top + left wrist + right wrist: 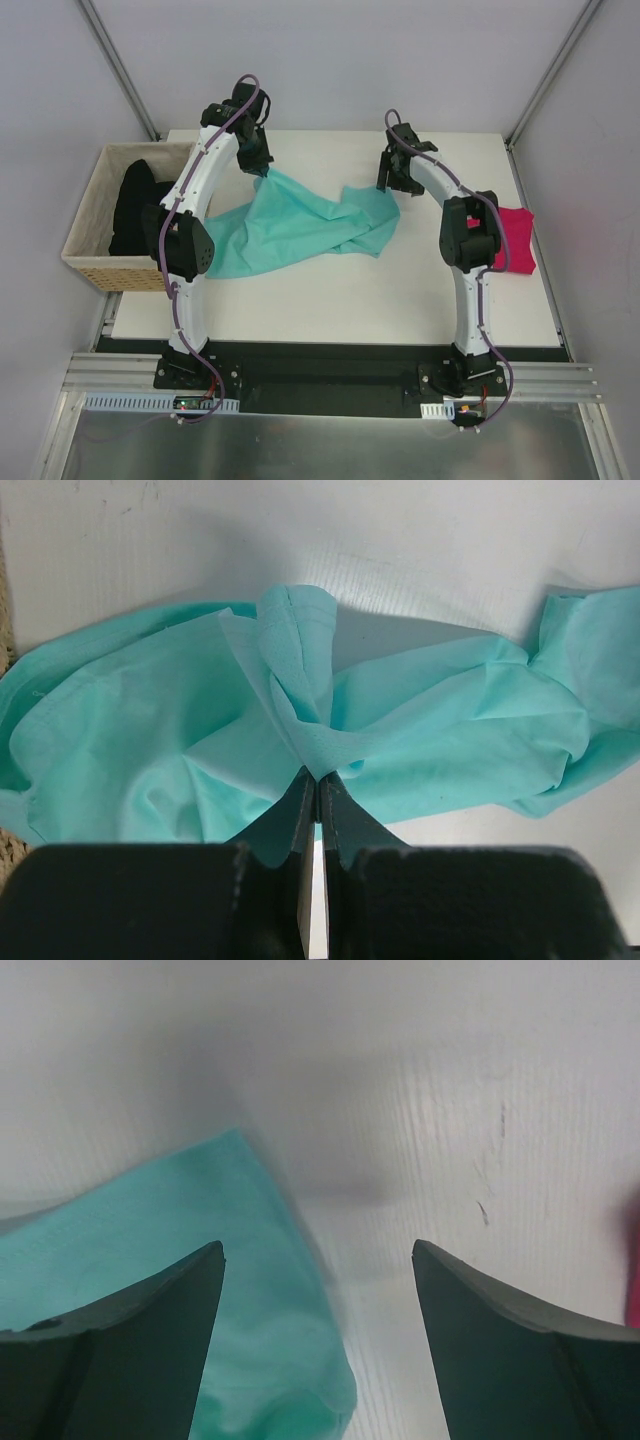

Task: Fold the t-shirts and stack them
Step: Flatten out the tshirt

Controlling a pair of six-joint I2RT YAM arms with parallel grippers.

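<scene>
Far left, the basket (100, 272) has black t-shirts (135, 205) piled in it, waiting their turn I guess. The left claw (317, 783) is clamped tight on a bunched bit of the teal t-shirt (300, 228), which lies crumpled mid-desk (350, 300), probably so it can be lifted and spread flat. The right claw (318, 1260) hangs wide open and empty just over the shirt's right edge, looks ready to grab. The pink t-shirt (516, 240) sits far right, seemingly folded already.
</scene>
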